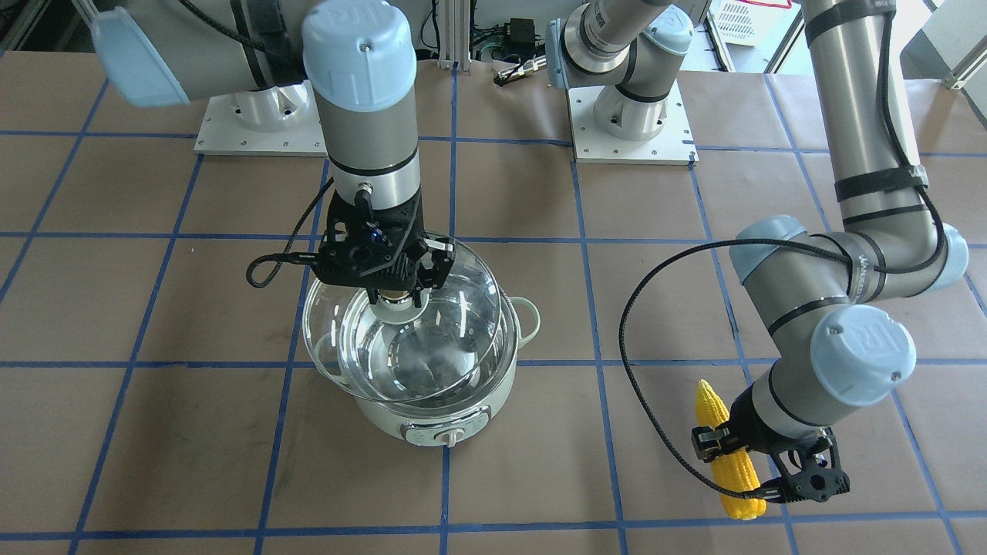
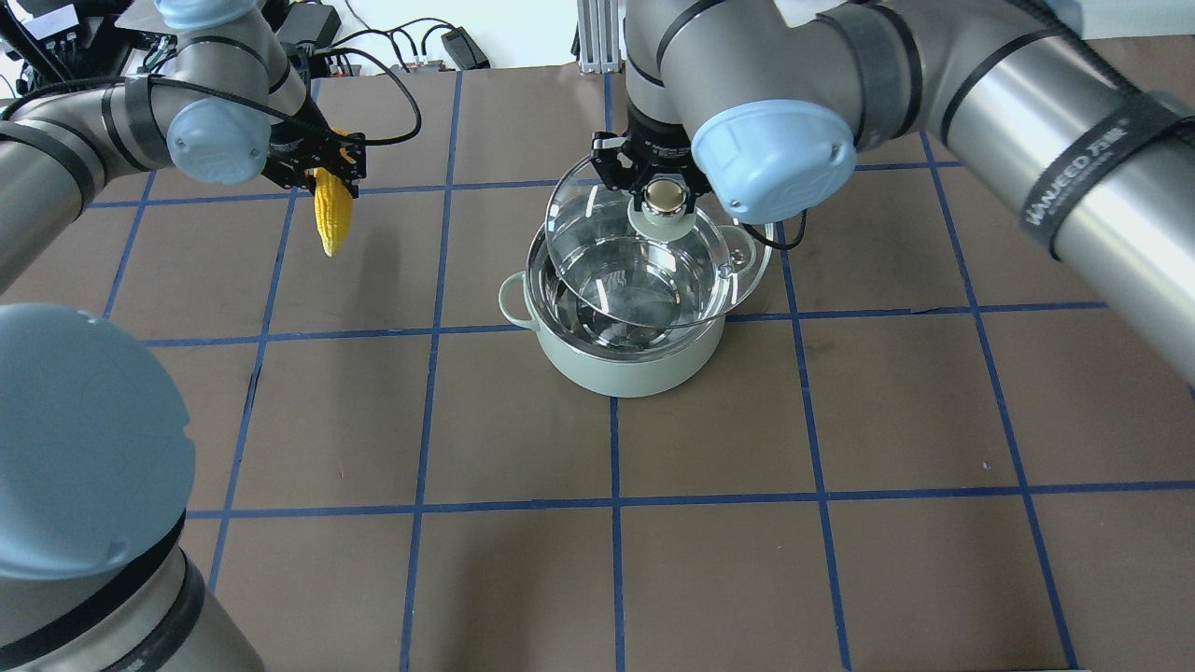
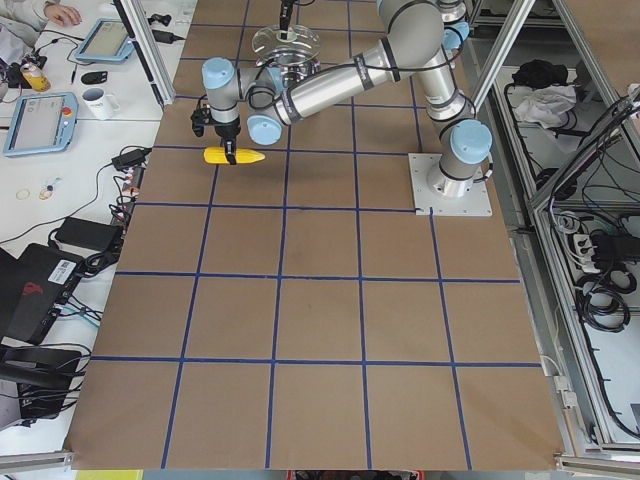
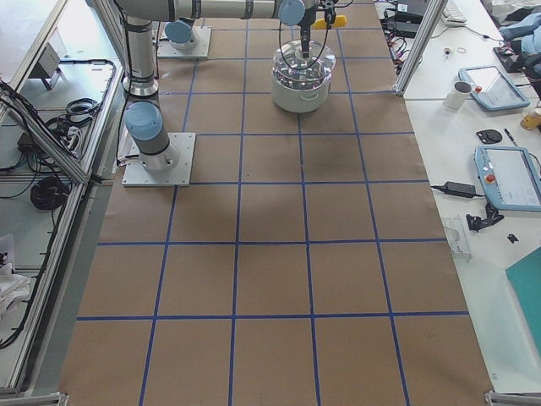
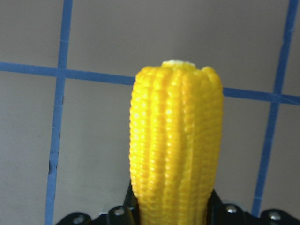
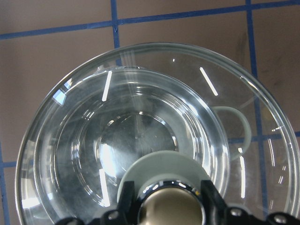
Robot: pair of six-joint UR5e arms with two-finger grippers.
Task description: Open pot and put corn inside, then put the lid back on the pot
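Observation:
The pale green pot point(image 2: 635, 369) stands mid-table, its steel inside bare; it also shows in the front view point(image 1: 432, 422). My right gripper point(image 2: 664, 193) is shut on the tan knob of the glass lid point(image 2: 644, 275) and holds the lid a little above the pot, shifted toward my right. The lid fills the right wrist view point(image 6: 154, 126). My left gripper point(image 2: 327, 166) is shut on the yellow corn point(image 2: 333, 219) and holds it in the air, far to the pot's left. The corn also shows in the front view point(image 1: 713, 408) and the left wrist view point(image 5: 176, 140).
The table is brown paper with a blue tape grid point(image 2: 616, 504). The two arm base plates point(image 1: 632, 131) sit at the robot's side. Operator desks with tablets and a mug point(image 4: 463, 89) lie beyond the table's far edge.

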